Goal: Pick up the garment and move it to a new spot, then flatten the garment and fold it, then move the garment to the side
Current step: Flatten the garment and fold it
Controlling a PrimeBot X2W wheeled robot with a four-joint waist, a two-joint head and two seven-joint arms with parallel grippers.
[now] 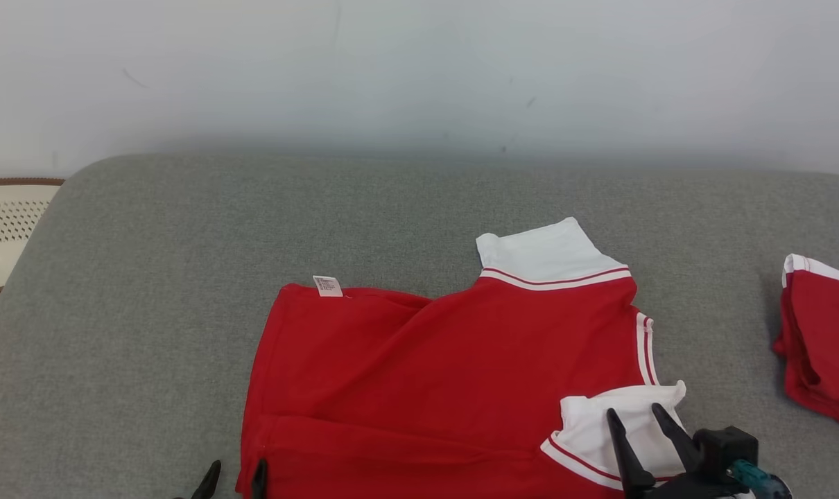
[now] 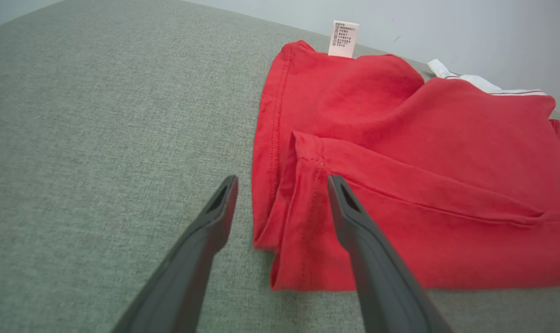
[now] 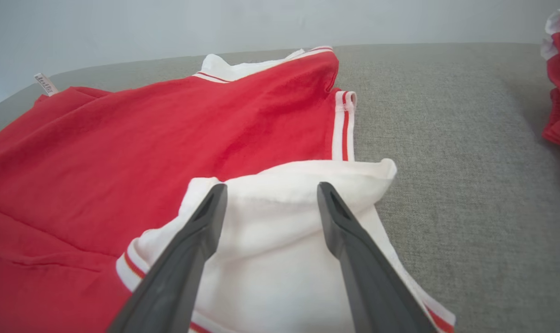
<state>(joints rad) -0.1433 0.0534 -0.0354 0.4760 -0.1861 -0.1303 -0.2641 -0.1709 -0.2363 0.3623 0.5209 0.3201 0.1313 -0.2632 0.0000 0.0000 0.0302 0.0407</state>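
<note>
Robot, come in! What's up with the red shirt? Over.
Left gripper open at hem corner, right gripper open over white sleeve. Red shirt part-folded on cushion. Second red garment apart, far right.

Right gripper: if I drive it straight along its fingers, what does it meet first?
Most likely the white sleeve just ahead of the open right gripper, then the red garment beyond; tip height above it is unclear.
</note>
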